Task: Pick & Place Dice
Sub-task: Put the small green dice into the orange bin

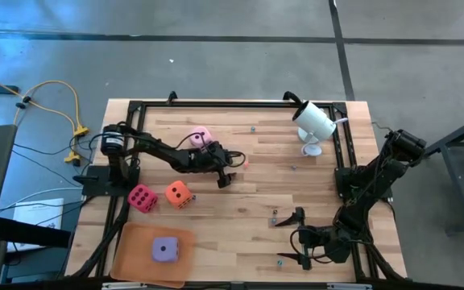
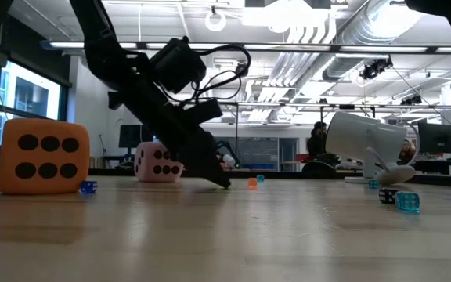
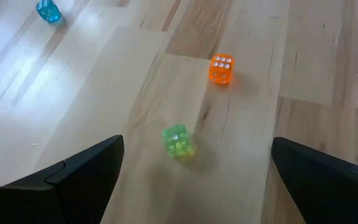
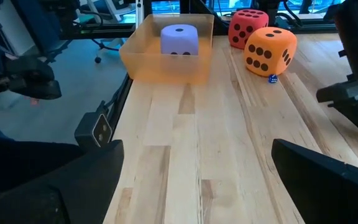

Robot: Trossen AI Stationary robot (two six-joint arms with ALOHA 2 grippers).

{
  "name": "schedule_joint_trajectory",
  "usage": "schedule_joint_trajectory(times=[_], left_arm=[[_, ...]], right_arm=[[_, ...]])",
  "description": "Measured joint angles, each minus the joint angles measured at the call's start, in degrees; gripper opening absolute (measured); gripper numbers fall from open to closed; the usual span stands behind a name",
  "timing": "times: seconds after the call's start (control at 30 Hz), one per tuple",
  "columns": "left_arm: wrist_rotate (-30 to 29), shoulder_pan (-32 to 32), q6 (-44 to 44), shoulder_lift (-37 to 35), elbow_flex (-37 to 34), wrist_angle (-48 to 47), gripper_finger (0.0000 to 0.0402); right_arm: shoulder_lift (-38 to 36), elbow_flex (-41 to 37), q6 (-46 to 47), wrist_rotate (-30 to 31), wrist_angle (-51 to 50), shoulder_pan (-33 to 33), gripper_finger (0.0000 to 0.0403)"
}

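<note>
Left gripper [image 1: 227,179], fingers wide, empty, hovers right of the pink die [image 1: 200,137] and orange die [image 1: 177,193]; no readable writing.

Open-plan lab; exposed ducts [image 2: 343,35]; monitors [image 2: 433,139].

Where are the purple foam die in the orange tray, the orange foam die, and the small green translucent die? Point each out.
Purple foam die [image 1: 163,250]: high view, on its top face.
Orange foam die [image 1: 177,193]: high view, on its top face.
Small green translucent die [image 3: 178,141]: left wrist view, on its middle.
</note>
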Motion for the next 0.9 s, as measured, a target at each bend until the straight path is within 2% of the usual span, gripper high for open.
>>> schedule_joint_trajectory(times=[0.4,0.9], left_arm=[[1.7,0.6,-3.5,2.5,0.1,2.1,0.0352],[2.2,0.5,-6.0,2.7,0.1,1.0,0.0218]], right_arm=[[0.0,0.0,0.0,0.0,-0.3,0.0,0.0398],[0.0,0.0,0.0,-0.2,-0.3,0.0,0.0398]])
